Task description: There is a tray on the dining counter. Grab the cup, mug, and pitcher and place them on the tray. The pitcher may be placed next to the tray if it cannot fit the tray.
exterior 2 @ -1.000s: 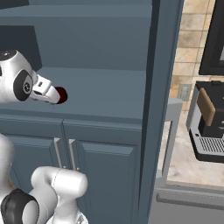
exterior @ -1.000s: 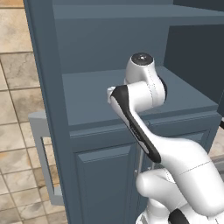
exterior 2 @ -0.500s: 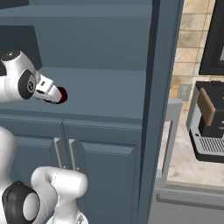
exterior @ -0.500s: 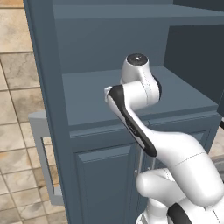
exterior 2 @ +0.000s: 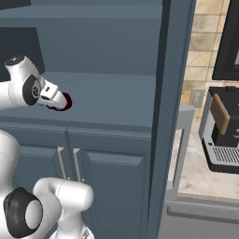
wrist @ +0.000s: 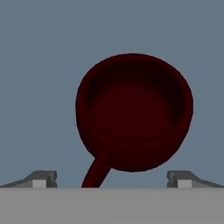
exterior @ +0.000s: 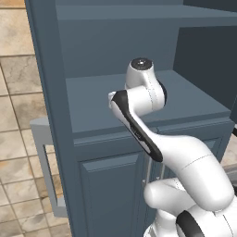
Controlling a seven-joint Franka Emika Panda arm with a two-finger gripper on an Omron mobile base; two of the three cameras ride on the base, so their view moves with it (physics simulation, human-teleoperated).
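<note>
The squat dark maroon round mug [wrist: 133, 111] sits in the middle of the hand view, seen from above into its open mouth, with its thin loop handle running down toward the lower left of the frame. It rests on the flat blue-grey shelf surface of the cabinet [wrist: 39, 65], which fills the background around it. No writing, label or brand mark can be read on the mug or on the surface.

The two-finger gripper [wrist: 111, 179] has its jaws spread wide apart: one dark finger tip [wrist: 41, 178] shows at the lower left and the other at the lower right, with the mug between and beyond them. Neither tip touches the mug, and nothing is held.

In the right base view the same mug [exterior 2: 64, 102] appears as a small dark red patch at centre left, on the shelf of the dark blue-grey cabinet [exterior 2: 116, 102], mostly hidden behind the white wrist of the arm [exterior 2: 28, 88]. Below the shelf are two panelled doors with slim grey handles [exterior 2: 67, 163]. At the right edge of that view stands a dark coffee machine [exterior 2: 224, 130] with a brown panel; any lettering on it is too small to read.

In the left base view the white arm [exterior: 143, 102] bends over the shelf at centre, and tan wall tiles [exterior: 18, 115] fill the left side.
</note>
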